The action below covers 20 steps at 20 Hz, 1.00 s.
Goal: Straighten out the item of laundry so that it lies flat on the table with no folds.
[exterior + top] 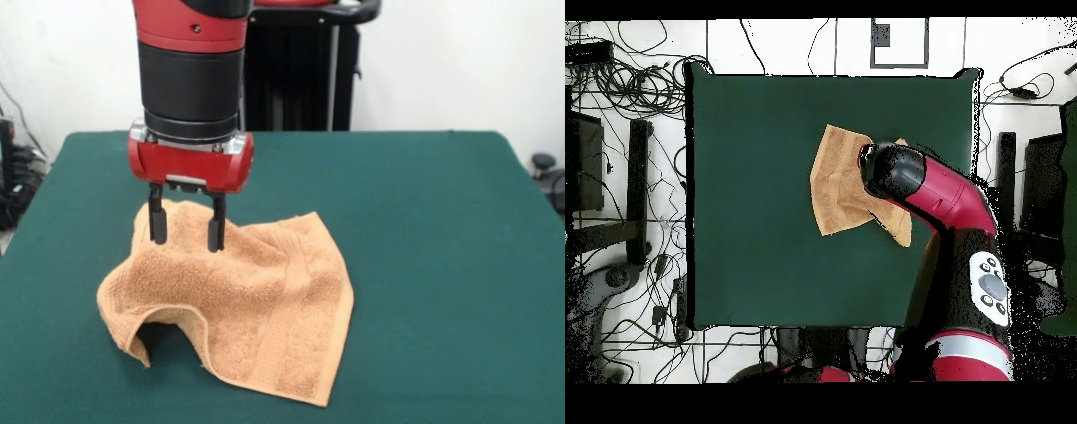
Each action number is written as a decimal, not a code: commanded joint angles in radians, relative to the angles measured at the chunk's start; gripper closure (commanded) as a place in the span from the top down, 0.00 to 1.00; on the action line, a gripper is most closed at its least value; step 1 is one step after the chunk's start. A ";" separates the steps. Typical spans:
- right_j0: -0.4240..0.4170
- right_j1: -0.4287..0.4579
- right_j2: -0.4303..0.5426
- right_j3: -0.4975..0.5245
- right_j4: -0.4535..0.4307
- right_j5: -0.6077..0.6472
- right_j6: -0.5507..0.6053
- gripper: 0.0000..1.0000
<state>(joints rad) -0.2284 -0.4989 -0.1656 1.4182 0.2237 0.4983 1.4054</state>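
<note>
The robot's claw (187, 225) hangs with its two fingers fully parted over the near-left part of the towel (256, 309), tips above the cloth and gripping nothing that can be seen. The towel lies rumpled on the green table (441, 265) — its near-left edge humped up and curled under. A pinch here risks dragging the whole cloth, deepening that fold — not flattening it

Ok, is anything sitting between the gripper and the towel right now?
Nothing visible. The gripper is open directly over the towel, fingertips above its near-left part. Bare table surrounds the towel on every side.
</note>
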 commanded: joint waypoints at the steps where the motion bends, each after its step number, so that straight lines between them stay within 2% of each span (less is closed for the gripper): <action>1: 0.024 0.108 0.086 0.084 0.001 0.038 0.194 1.00; 3: 0.009 0.193 0.112 0.047 -0.010 -0.035 0.173 1.00; 7: 0.026 0.281 0.083 -0.020 -0.009 -0.043 0.196 1.00; 14: 0.035 0.270 0.068 -0.004 -0.036 -0.055 0.166 1.00; 20: 0.010 0.354 0.115 -0.064 -0.035 -0.155 0.141 1.00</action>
<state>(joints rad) -0.2269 -0.2749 -0.1661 1.3769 0.2227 0.4780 1.4054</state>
